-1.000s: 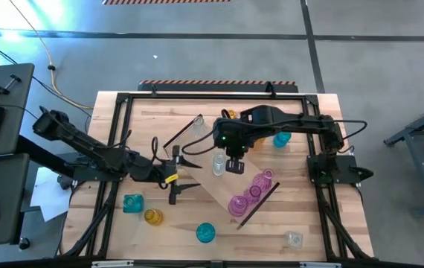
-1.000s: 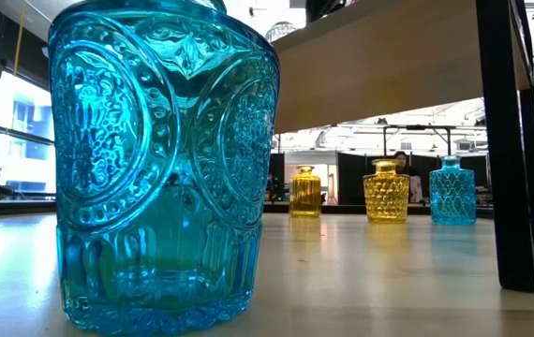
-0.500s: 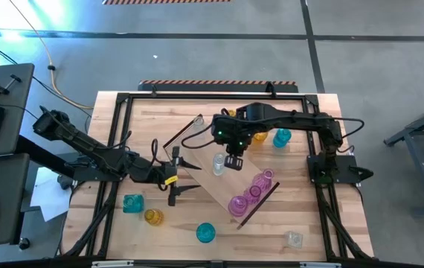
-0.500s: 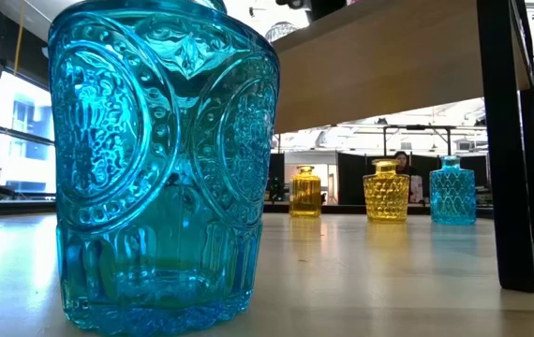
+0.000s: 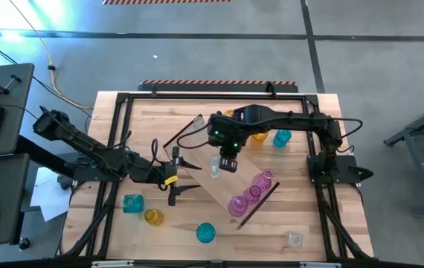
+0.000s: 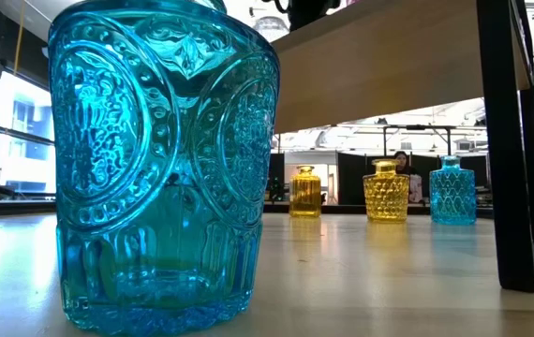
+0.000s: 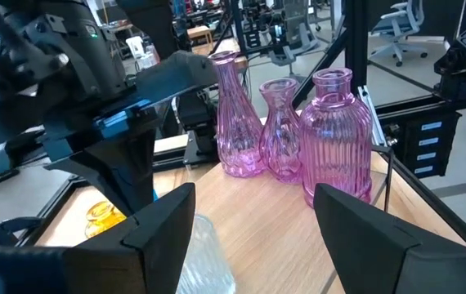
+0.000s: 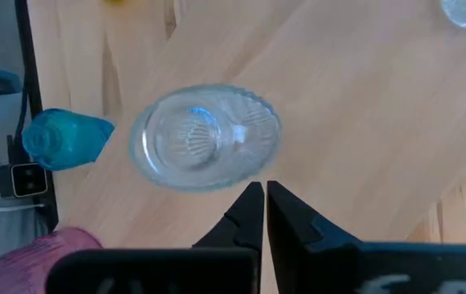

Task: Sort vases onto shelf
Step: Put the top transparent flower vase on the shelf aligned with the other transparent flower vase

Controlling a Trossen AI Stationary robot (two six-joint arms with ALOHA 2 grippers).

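Note:
The shelf lies slantwise across the middle of the table. Three pink vases stand at its near right end, and a clear vase stands upright at its middle. My right gripper is shut and points steeply down, its tips right beside the clear vase. My left gripper is open at the shelf's left long edge, aimed level across the board toward the pink vases. More vases stand on the tabletop, teal, amber, teal and clear. My right gripper comes from above with its shut fingertips at the outer edge of the clear vase's round body. I cannot tell whether they touch it. The vase stands upright on the shelf board.
Behind the shelf stand a teal vase and amber vases. In the low view a big teal vase fills the foreground, and the shelf's dark end piece stands at the right. A black frame rims the table.
My right gripper has gone a little toward the table's left edge and down, staying shut, and now stands closer beside the clear vase.

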